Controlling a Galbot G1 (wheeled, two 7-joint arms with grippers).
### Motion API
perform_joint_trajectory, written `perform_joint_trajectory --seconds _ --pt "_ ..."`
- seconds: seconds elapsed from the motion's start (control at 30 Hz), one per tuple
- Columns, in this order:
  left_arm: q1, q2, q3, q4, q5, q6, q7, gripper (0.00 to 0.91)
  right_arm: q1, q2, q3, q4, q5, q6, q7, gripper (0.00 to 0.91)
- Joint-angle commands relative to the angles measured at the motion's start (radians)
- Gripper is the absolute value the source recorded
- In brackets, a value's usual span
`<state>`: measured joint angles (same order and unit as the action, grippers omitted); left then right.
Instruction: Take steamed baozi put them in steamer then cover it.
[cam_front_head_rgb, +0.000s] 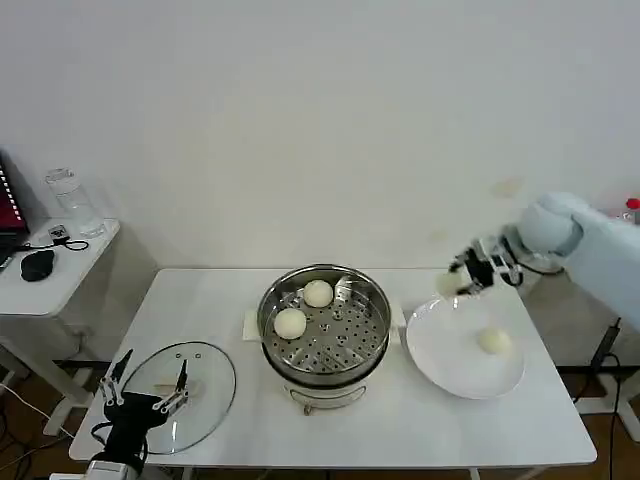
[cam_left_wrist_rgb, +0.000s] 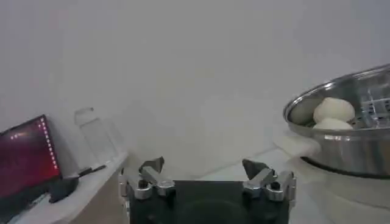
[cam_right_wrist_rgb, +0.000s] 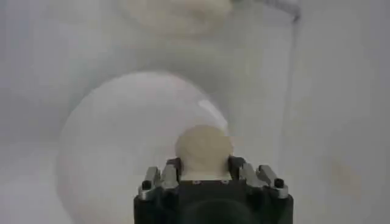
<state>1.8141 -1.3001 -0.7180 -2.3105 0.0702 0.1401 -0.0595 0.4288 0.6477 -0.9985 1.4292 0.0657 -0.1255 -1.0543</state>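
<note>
The right claw (cam_front_head_rgb: 462, 277) hangs above the far rim of a white plate (cam_front_head_rgb: 452, 362), clenched on a cream-white baozi (cam_right_wrist_rgb: 203, 151) that sits wedged between its fingers. Seen from the right wrist, the bun bulges out past the fingertips, with the plate's pale disc spread out underneath it. One more baozi (cam_front_head_rgb: 494, 341) lies on the plate, below and nearer the robot than the claw.

To the claw's left stands the stainless-steel steamer (cam_front_head_rgb: 325, 325) at the middle of the white surface (cam_front_head_rgb: 400, 425), its perforated tray holding two baozi, one toward the far wall (cam_front_head_rgb: 318, 293) and one just in front of it (cam_front_head_rgb: 290, 323). The two buns sit close together on the left half of the tray; the rest of the tray is bare. In the left wrist view both buns peek over the pot's shiny rim.

The left claw (cam_front_head_rgb: 147, 382) waits high over the surface's near left corner, released, its fingers spread apart over the glass cover (cam_front_head_rgb: 200, 385), which lies flat on the surface with its white handle up. Left of that claw, a small side table (cam_front_head_rgb: 70, 265) carries a clear glass (cam_front_head_rgb: 72, 200), a computer mouse (cam_front_head_rgb: 37, 264) and the edge of a lit laptop screen (cam_left_wrist_rgb: 24, 157).
</note>
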Motion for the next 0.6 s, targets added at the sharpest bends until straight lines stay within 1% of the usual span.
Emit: perform_joint_trajectory --seconds 0.03,0.13,0.17,0.3,0.47,0.6 --pt "0.002 -0.006 -0.005 -0.003 0.000 0.000 0.000 0.907 0.237 0.216 -0.151 0.119 0.112 0.015 0.008 0.534" --pt "0.005 -0.009 -0.015 -0.005 0.000 0.000 -0.001 0.907 0.215 0.249 -0.174 0.143 0.114 0.038 0.004 0.534" --pt "0.006 -0.009 -0.017 -0.006 -0.001 0.000 -0.001 0.907 0.205 0.265 -0.195 0.151 0.115 0.060 0.011 0.534" --pt "0.009 -0.010 -0.026 -0.010 -0.003 0.000 -0.001 0.907 0.177 0.302 -0.258 0.175 0.117 0.091 0.026 0.534" --pt "0.013 -0.014 -0.035 -0.018 -0.003 0.002 -0.001 0.907 0.132 0.360 -0.278 0.176 0.073 0.130 0.032 0.534" --pt "0.016 -0.023 -0.047 -0.025 -0.005 0.001 -0.001 0.907 0.091 0.404 -0.293 0.162 0.003 0.177 0.033 0.534"
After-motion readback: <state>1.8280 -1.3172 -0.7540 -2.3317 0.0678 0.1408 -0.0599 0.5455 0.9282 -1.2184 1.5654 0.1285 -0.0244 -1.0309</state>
